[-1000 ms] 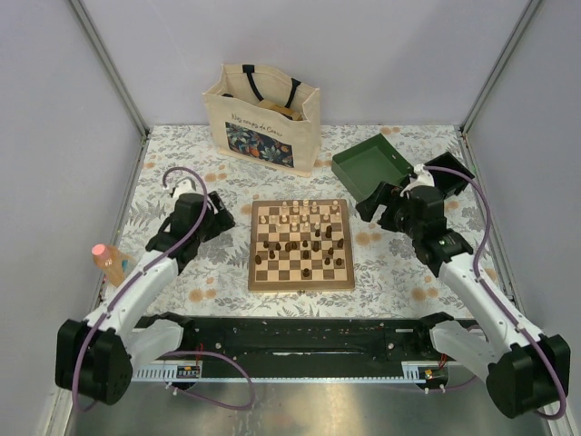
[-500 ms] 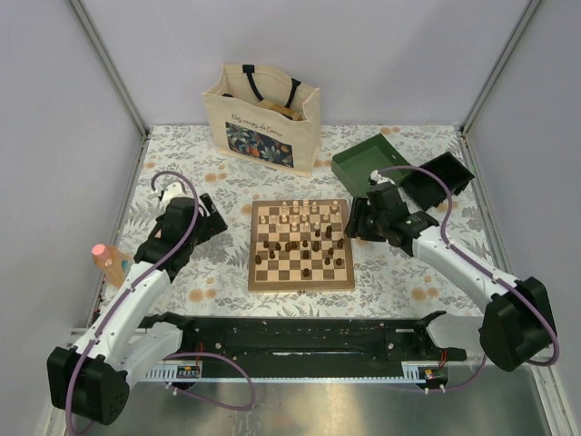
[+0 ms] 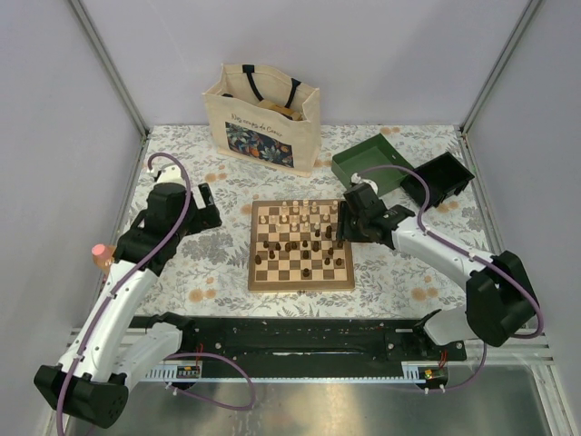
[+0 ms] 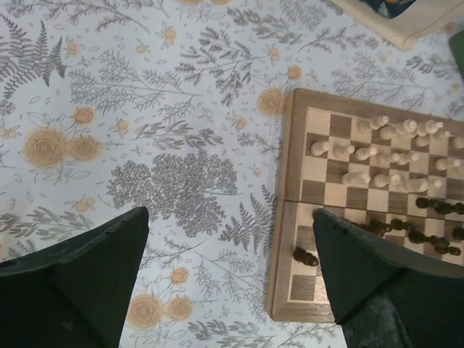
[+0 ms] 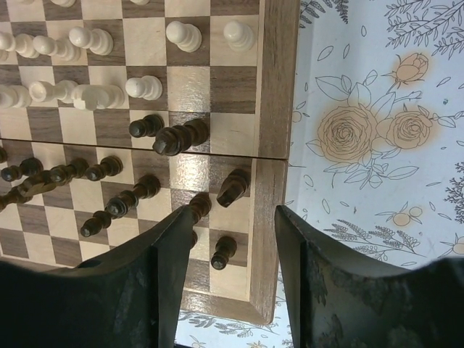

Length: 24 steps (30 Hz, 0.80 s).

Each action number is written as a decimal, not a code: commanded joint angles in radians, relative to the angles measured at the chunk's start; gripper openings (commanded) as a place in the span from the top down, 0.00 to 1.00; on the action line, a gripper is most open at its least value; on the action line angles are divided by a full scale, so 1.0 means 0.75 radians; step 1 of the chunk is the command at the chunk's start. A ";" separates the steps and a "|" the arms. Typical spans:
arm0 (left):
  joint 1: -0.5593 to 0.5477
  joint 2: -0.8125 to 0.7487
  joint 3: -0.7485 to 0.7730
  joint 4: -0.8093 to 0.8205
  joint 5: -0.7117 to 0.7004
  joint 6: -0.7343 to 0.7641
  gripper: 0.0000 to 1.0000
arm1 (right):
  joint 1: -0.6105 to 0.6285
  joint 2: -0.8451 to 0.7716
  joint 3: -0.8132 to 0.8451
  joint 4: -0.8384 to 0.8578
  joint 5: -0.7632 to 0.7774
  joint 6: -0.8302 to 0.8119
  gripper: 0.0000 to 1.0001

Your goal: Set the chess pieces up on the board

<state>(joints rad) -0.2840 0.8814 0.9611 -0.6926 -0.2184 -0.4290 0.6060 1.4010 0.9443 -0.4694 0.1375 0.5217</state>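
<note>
Right gripper (image 5: 233, 217), jaws apart, hangs over dark brown wooden chess pieces (image 5: 233, 187); closing may topple neighbours on checkered wooden board (image 5: 279, 87).

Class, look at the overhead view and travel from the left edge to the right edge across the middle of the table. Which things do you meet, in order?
pink-capped bottle → left gripper → board → right gripper
</note>
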 commanded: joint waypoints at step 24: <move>0.004 0.009 -0.028 -0.064 -0.097 0.083 0.01 | 0.055 0.200 0.121 -0.022 0.085 0.031 0.58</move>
<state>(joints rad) -0.2840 0.8856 0.9401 -0.7620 -0.2676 -0.3840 0.6353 1.5436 0.9947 -0.4774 0.1650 0.5400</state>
